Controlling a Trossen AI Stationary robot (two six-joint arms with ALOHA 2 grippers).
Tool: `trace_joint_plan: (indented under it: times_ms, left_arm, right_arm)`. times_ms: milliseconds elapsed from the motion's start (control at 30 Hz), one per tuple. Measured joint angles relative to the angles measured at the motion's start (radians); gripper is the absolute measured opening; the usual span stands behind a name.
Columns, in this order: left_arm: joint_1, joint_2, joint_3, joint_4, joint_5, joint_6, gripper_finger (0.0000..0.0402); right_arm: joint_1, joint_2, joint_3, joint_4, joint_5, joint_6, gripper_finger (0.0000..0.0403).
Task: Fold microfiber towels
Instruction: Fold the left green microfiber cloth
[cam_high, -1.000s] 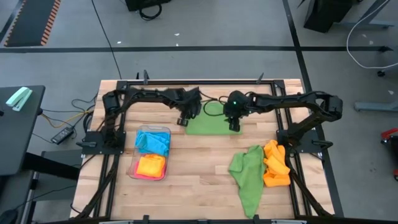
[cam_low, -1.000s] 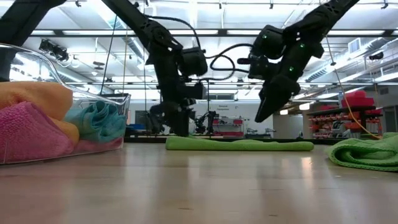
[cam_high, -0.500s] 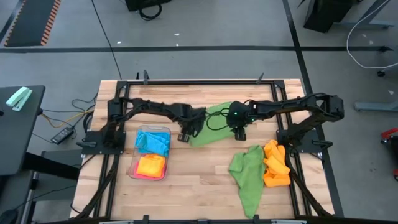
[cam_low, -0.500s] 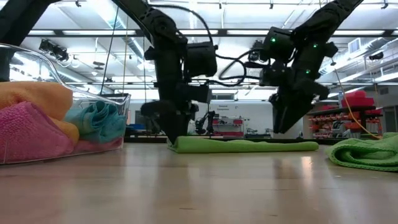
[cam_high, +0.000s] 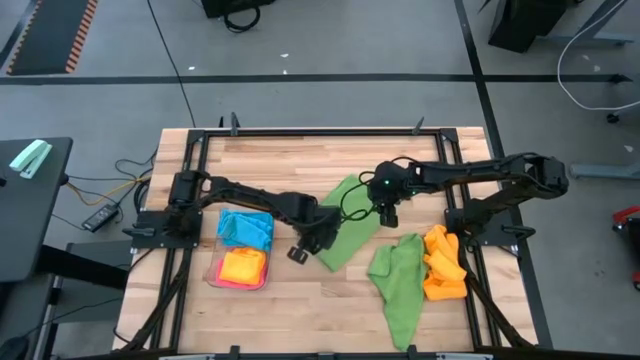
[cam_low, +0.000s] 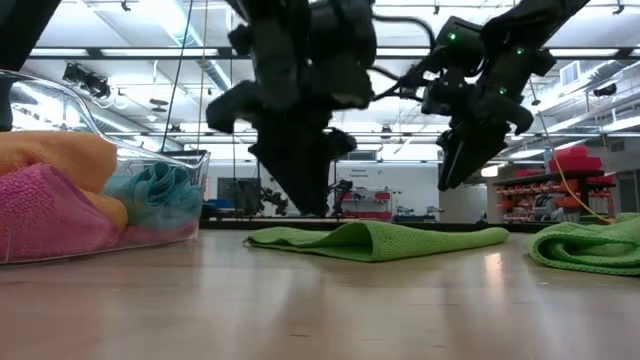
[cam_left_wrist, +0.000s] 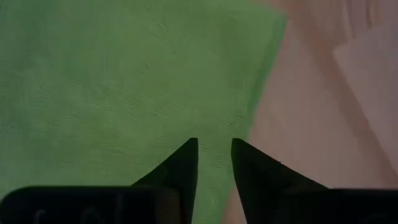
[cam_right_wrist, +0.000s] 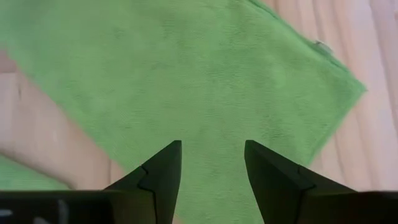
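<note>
the folded green towel (cam_high: 345, 228) is hovered over by both grippers: left gripper (cam_left_wrist: 214, 155) narrowly parted, right gripper (cam_right_wrist: 212, 163) wider, nothing gripped.

Wooden table (cam_high: 300, 310) | centre: green towel (cam_high: 345, 232) | 4 o'clock: second green towel (cam_high: 397, 283), orange towels (cam_high: 443, 265) beside it | 8 o'clock: clear tray (cam_high: 222, 275)
</note>
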Motion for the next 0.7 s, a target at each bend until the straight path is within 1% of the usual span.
trace_joint_plan:
  times_ms: [133, 267, 333, 433, 533, 600, 700]
  left_arm:
    - [0.0, -0.01, 0.053, -0.156, -0.07, -0.001, 0.0104]
    - [-0.003, -0.01, 0.054, -0.187, -0.09, -0.024, 0.0105]
    - [-0.016, -0.01, 0.032, -0.173, -0.124, -0.023, 0.0113]
    - [-0.05, -0.008, -0.007, -0.187, -0.243, -0.021, 0.0138]
    - [-0.087, -0.008, -0.039, -0.182, -0.35, -0.028, 0.0172]
    - [-0.107, -0.008, -0.064, -0.166, -0.4, -0.032, 0.0194]
    - [-0.125, -0.008, -0.106, -0.112, -0.442, -0.028, 0.0217]
  right_arm:
    - [0.043, 0.0, 0.0, 0.0, 0.001, 0.034, 0.0184]
    - [0.091, 0.0, 0.0, 0.019, 0.015, 0.078, 0.0184]
    - [0.121, 0.0, 0.0, 0.038, 0.027, 0.102, 0.0184]
    - [0.171, 0.0, -0.002, 0.057, 0.061, 0.127, 0.0184]
    - [0.218, 0.0, -0.003, 0.062, 0.118, 0.133, 0.0184]
    - [0.24, 0.0, -0.003, 0.069, 0.159, 0.133, 0.0184]
    - [0.254, 0.0, -0.003, 0.087, 0.194, 0.133, 0.0184]
